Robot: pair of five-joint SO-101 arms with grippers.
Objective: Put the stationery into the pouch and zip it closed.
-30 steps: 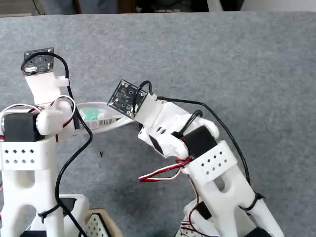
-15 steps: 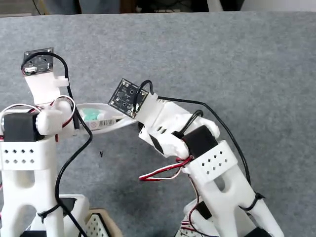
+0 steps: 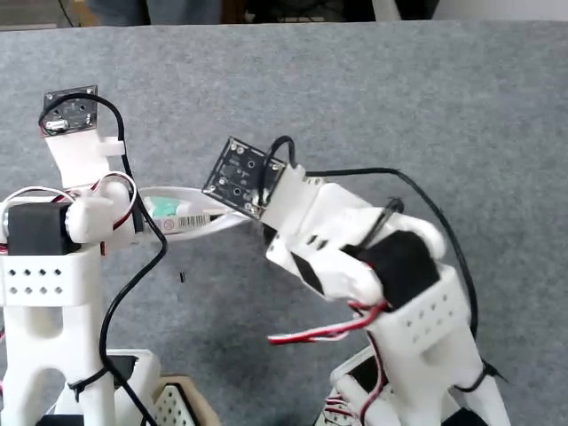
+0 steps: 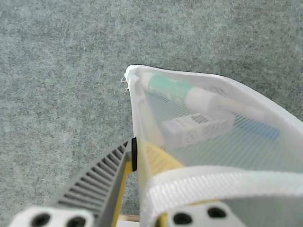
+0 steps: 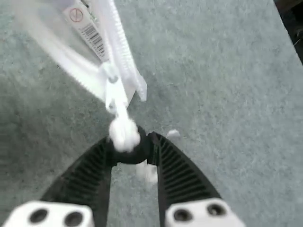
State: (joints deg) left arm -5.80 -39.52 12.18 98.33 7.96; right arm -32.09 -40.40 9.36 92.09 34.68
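Fingers (image 5: pixel 176 176) of right gripper (image 5: pixel 132 147) pinch zipper pull (image 5: pixel 124 133); left gripper (image 4: pixel 142 158) clamps pouch (image 4: pixel 222 146) far end, stationery (image 4: pixel 196 126) inside. Zipping step, slider (image 5: pixel 111 75) near pouch corner. Next: short steady tug, then release.

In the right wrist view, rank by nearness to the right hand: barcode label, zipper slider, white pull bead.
1. White round pull bead, at the right hand's fingertips.
2. Small zipper slider, at the translucent white pouch's corner.
3. Black-and-white barcode label, farther along the pouch.
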